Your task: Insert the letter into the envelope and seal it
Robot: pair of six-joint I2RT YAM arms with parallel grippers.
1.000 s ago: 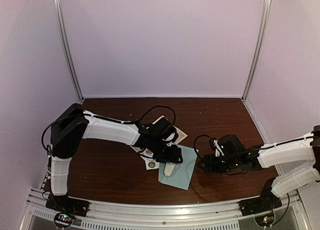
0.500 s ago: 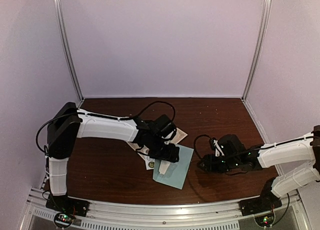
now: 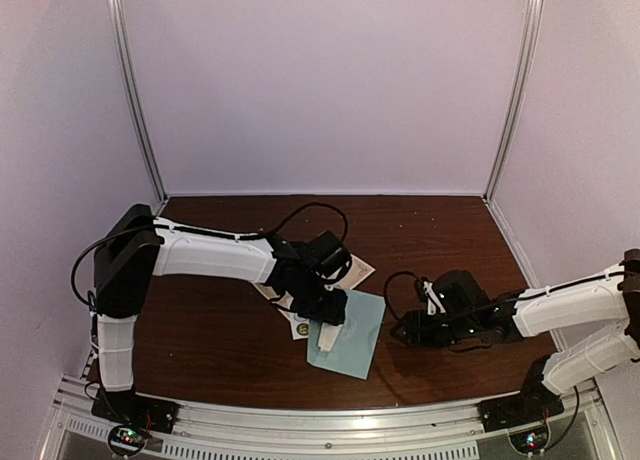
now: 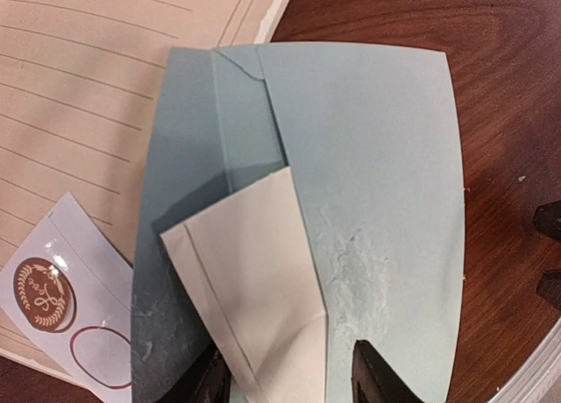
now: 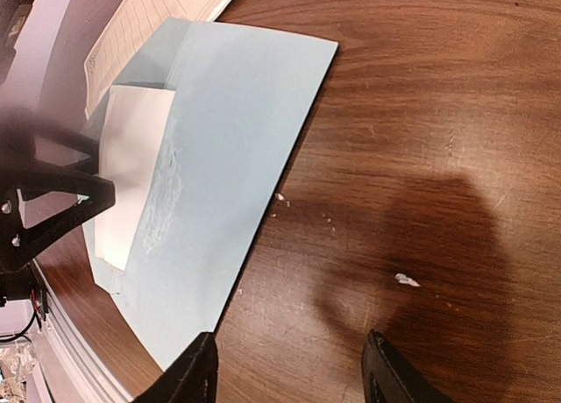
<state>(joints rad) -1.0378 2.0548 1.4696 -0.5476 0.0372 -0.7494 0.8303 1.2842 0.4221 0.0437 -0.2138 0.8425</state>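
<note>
The pale teal envelope (image 3: 358, 342) (image 4: 377, 175) (image 5: 232, 149) lies flat on the table's near middle. A white pointed paper piece (image 4: 254, 272) (image 5: 131, 171), which looks like the flap's inner face, rises from it. My left gripper (image 3: 328, 318) (image 4: 289, 381) sits low over the envelope, its fingers apart on either side of that white piece. The lined letter (image 4: 79, 96) (image 3: 356, 271) lies partly under the envelope's far end. My right gripper (image 3: 403, 330) (image 5: 289, 381) stands open just right of the envelope, with only bare wood between its fingers.
A white sticker strip (image 4: 61, 307) with a brown round seal (image 3: 302, 330) lies at the envelope's left edge. Small white paper crumbs (image 5: 405, 280) dot the wood. The metal rail (image 3: 320, 420) runs along the table's near edge.
The left gripper has stayed low over the envelope and its jaws have narrowed around the white piece. The envelope has slid slightly left. The right gripper has edged a little toward the envelope.
</note>
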